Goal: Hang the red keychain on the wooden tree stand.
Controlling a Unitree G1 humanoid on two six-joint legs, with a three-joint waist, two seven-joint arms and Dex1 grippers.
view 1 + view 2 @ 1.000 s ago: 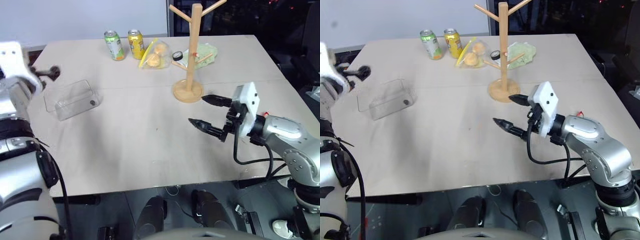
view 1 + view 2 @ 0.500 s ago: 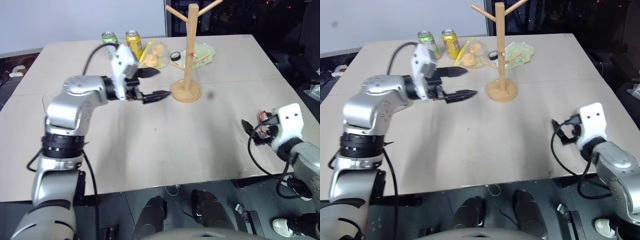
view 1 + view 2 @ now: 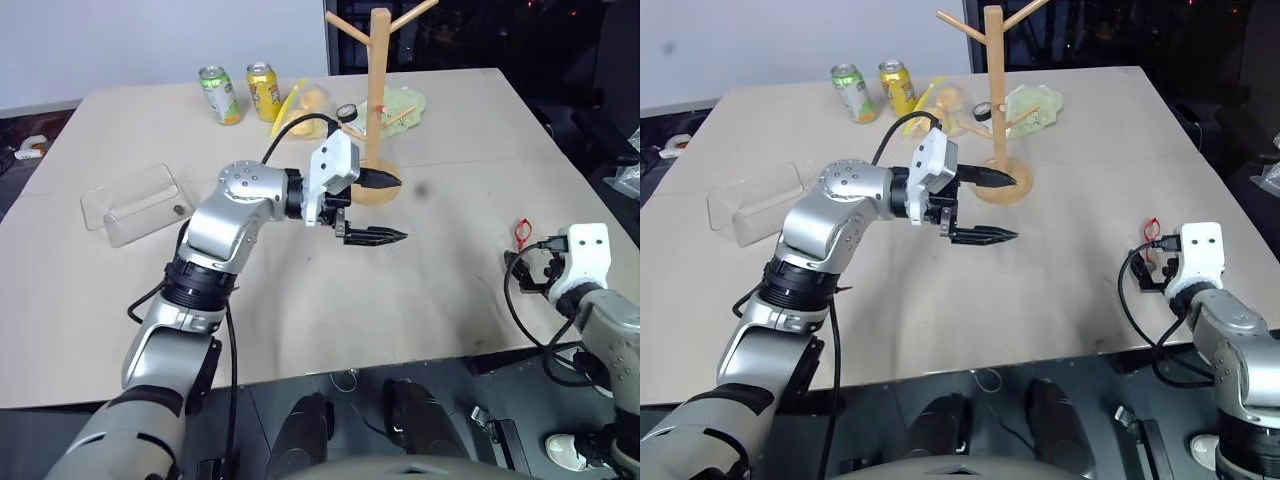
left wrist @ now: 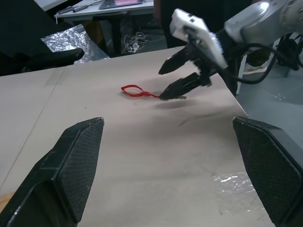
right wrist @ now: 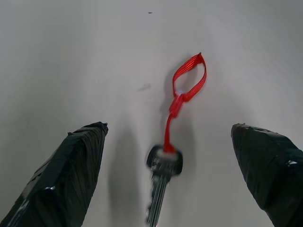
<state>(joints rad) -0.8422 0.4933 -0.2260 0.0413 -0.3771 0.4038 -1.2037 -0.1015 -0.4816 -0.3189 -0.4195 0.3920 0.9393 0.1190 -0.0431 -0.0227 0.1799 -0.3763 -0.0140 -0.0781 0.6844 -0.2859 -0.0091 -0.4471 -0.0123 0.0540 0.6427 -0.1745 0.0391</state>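
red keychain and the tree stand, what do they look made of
Red keychain: the loop looks like woven fabric strap, with ribbed lines along it; the key looks like grey metal with a dark head, though blurred. Wooden tree stand: pale unpainted wood, matt, probably turned dowel.

Red keychain (image 4: 135, 91) beside right gripper (image 4: 166, 80)

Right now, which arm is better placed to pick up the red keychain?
The right. Its open claw sits directly over the red keychain lying flat on the table. The left claw, also open, hovers beside the wooden tree stand, far from it.
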